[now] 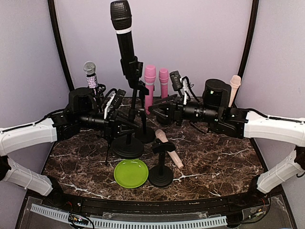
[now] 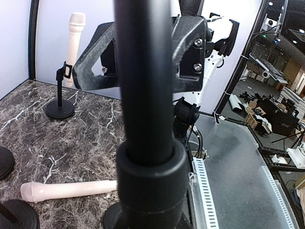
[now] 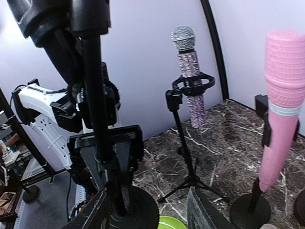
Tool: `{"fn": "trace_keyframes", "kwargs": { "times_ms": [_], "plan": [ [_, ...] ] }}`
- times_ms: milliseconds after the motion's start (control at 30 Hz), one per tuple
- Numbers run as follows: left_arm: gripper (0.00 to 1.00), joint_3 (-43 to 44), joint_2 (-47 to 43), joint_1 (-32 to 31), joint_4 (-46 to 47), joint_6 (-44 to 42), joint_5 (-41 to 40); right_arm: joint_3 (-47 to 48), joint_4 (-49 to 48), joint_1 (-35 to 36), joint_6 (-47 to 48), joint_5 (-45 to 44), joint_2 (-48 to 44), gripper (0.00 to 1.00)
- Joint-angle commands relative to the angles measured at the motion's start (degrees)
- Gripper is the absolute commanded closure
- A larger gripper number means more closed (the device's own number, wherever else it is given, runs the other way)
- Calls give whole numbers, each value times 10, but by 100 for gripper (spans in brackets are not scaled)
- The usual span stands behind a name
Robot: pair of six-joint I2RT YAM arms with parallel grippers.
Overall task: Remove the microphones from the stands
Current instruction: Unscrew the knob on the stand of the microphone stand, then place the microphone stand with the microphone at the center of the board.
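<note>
A big black microphone (image 1: 121, 26) stands upright in the clip of a tall stand (image 1: 135, 102) with a round base (image 1: 127, 149). My left gripper (image 1: 125, 126) is shut on this stand's pole (image 2: 143, 95), low down below its collar; the pole fills the left wrist view and hides my fingers. My right gripper (image 1: 159, 110) (image 3: 147, 212) is open at the same pole (image 3: 95, 95) from the right. The pole stands just inside its left finger (image 3: 90, 214), and nothing is gripped.
A pale pink microphone (image 1: 169, 150) (image 2: 66, 190) lies slanted at a short stand (image 1: 160, 175), beside a green plate (image 1: 131, 172). Two pink microphones (image 1: 150, 78), a glittery one (image 1: 90, 74) (image 3: 188, 71) on a tripod and a beige one (image 1: 235, 86) stand at the back.
</note>
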State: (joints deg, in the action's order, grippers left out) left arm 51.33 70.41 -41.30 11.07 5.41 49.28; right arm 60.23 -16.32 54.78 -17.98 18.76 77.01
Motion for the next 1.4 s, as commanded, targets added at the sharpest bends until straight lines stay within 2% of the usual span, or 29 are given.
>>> {"fn": "trace_keyframes", "kwargs": {
  "times_ms": [0,233,400,433,700,800,933,1133,1367],
  "plan": [
    [100,30,-16,1,61,1,13,51,4,0,-45,115,29,45],
    [100,29,-16,1,60,0,15,78,2,0,-60,150,54,55],
    [100,29,-18,1,58,-2,12,80,8,-1,-52,126,55,59],
    [100,29,-18,1,56,-4,6,79,9,-2,-50,116,50,58],
    [100,23,-19,1,47,-9,-78,46,-7,-3,-13,39,-21,26],
    [100,11,-26,1,59,-1,-109,32,-23,1,-3,24,-51,18],
    [100,3,-36,1,68,-2,-132,24,-34,10,16,-9,-82,12],
    [100,2,-37,1,69,-9,-118,31,-36,10,25,-81,-88,6],
    [100,3,-35,1,69,-13,-109,75,-63,10,32,-55,-56,4]
  ]
}}
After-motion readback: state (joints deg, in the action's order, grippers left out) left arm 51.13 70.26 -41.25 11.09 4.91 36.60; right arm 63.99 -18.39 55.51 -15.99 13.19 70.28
